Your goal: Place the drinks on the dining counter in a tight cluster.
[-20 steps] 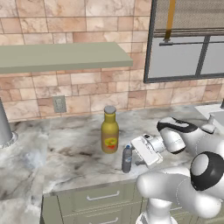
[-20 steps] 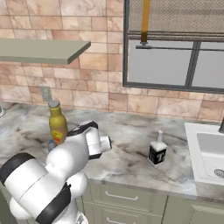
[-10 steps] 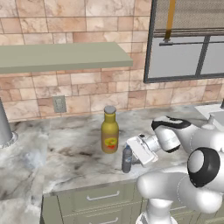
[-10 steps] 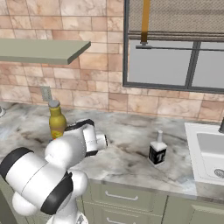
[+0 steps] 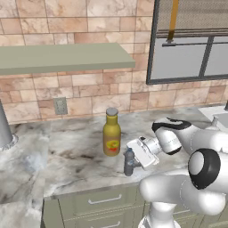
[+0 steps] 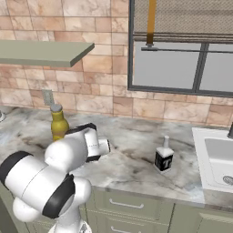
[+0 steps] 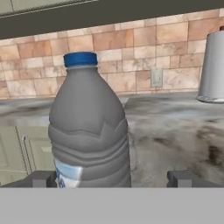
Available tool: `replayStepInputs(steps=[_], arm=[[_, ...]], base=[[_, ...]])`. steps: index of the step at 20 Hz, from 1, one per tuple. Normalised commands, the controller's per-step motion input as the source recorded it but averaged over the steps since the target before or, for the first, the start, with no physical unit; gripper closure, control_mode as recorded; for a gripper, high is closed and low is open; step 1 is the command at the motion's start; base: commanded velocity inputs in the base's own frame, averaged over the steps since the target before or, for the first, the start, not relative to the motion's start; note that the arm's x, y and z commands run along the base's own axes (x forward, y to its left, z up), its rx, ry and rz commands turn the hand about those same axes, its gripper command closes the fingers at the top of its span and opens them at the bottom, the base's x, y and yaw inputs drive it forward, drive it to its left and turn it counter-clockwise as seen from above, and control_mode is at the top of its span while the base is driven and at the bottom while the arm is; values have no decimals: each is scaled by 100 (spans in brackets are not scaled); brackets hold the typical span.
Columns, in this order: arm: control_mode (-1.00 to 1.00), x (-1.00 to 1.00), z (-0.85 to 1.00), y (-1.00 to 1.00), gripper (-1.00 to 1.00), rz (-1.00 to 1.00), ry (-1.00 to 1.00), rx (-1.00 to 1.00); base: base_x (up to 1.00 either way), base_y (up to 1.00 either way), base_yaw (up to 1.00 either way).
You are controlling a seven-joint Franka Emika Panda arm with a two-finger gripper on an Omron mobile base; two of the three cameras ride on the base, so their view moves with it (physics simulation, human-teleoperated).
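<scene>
The small clear water bottle (image 7: 89, 127) with a blue cap stands upright close in front of the hand camera, and also near the counter's front edge (image 5: 129, 161). My gripper (image 7: 111, 180) is open around it. The left fingertip (image 7: 41, 179) is at the bottle's side and the right fingertip (image 7: 183, 179) stands well apart from it. The hand (image 5: 142, 151) reaches in from the bottle's right. Just behind it stands the tall amber bottle (image 5: 111, 133), also seen in the right base view (image 6: 58, 123). The white narrow-necked container (image 6: 164, 157) sits farther right. The dining counter is out of view.
All of this stands on the marble counter (image 5: 67, 156) with green drawers, against the brick wall. A grey metal cylinder (image 5: 4, 129) rises at its left end. A sink (image 6: 218, 159) lies at the right end, a shelf (image 5: 62, 58) hangs above, and a wall outlet (image 5: 59, 106) is behind.
The hand has moved a little to the left, closing in so that its open fingers now flank the water bottle. The bottles have not moved.
</scene>
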Motion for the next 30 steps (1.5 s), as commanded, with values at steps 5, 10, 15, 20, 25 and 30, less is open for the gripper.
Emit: replayStepInputs(steps=[5, 10, 15, 20, 25, 30], arm=[[-100, 0, 0, 0, 100, 0, 0, 0], [-100, -6, 11, -9, 100, 0, 0, 0], [-100, -31, 84, -50, 100, 0, -4, 0], [-100, -34, 100, -61, 100, -3, 0, 0], [-100, -53, 100, -21, 100, -2, 0, 0], [-100, -61, 100, 0, 100, 0, -12, -7]], base=[[0, 0, 0], [0, 0, 0], [0, 0, 0], [0, 0, 0], [0, 0, 0], [0, 0, 0]])
